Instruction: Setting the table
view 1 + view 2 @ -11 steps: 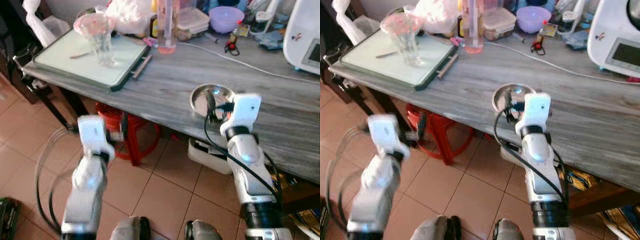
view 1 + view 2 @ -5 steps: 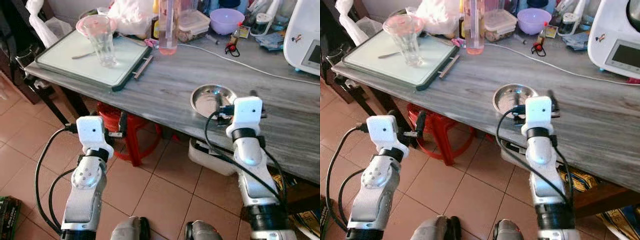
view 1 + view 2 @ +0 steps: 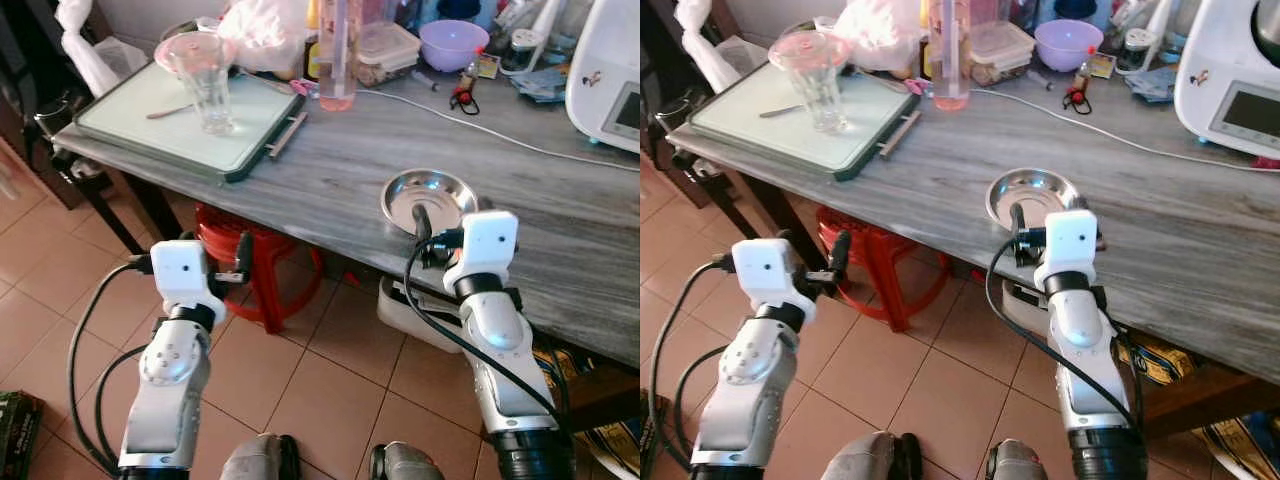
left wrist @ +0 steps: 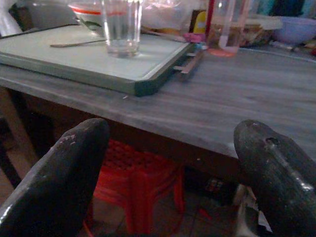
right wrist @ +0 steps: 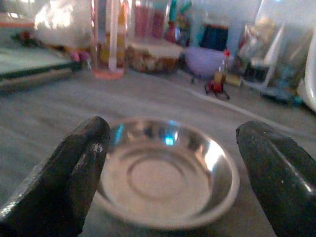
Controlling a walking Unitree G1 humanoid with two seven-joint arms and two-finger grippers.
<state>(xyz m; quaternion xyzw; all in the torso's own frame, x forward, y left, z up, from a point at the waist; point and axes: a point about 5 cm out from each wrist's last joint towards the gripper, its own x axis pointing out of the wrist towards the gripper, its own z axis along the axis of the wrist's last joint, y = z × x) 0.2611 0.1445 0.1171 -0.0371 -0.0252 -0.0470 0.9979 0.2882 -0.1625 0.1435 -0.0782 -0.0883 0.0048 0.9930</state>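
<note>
Steel dish (image 3: 428, 195) sits at table (image 3: 330, 170) near edge; right gripper (image 5: 168, 182) spread wide around it, left gripper (image 4: 173, 177) released. No readable writing.

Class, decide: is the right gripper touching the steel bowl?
Apart. In the right wrist view, the right gripper's open jaws flank the steel bowl, with grey table visible between the right fingertip and the rim.

Your head views are bright, evenly lit and sharp, with soft shadow under the worktop (image 3: 330, 165) and a blue-white glint in the steel dish (image 3: 430, 197). Your wrist views are dimmer, bluish and soft: the near black fingers (image 5: 54, 177) blur, and the far clutter behind the dish smears out of focus.
</note>
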